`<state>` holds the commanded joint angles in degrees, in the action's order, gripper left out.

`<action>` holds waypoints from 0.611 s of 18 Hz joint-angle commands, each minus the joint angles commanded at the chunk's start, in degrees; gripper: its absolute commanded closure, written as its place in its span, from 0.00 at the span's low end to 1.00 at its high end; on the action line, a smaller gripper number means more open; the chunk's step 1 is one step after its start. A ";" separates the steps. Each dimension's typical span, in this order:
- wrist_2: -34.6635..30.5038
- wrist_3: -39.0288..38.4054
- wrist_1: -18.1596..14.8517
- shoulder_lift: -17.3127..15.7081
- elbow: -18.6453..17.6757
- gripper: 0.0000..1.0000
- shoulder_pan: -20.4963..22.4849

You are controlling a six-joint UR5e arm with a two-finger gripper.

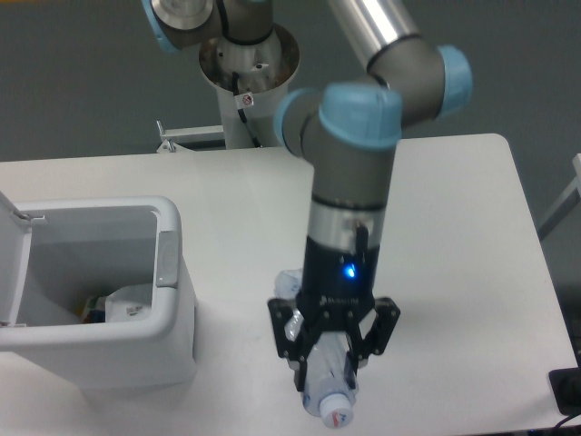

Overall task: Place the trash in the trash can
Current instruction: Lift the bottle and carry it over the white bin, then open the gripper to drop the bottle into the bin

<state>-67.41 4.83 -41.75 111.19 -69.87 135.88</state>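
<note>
The trash can [172,309] stands at the left of the bench [454,227], with a packet [127,304] lying inside it. The bottle [329,386] is held up to its right, near the front edge, between the gripper's [332,354] 2 fingers [292,338].

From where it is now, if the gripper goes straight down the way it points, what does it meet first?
The gripper points down at the clear plastic bottle, which is held between its fingers above the table. It already touches the bottle.
</note>
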 joint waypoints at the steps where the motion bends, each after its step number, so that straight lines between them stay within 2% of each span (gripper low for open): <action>1: 0.26 0.00 0.26 -0.79 0.26 0.41 -0.70; 5: 0.97 -0.35 1.93 -3.17 0.70 0.41 -5.09; 9: 0.97 -0.88 1.85 -3.09 -0.09 0.41 -10.62; 11: 0.97 -1.05 1.93 -3.00 -2.01 0.41 -14.13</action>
<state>-66.45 3.78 -39.82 108.19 -71.88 121.75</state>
